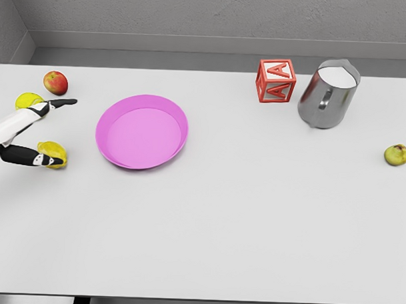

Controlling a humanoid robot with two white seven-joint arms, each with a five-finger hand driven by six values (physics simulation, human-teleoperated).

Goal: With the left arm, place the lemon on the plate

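A yellow lemon [51, 150] lies on the white table at the far left, left of the pink plate [142, 131]. My left hand [65, 132] comes in from the left edge and is open. Its black thumb [31, 158] lies along the near side of the lemon, touching or almost touching it. The index finger [61, 104] points right, well behind the lemon. A yellow tennis ball sits behind the hand, partly hidden by it. The plate holds nothing.
A red apple [55, 82] sits at the back left. A red letter block [276, 80] and a metal pitcher [328, 93] stand at the back right. A green-yellow fruit [397, 155] lies near the right edge.
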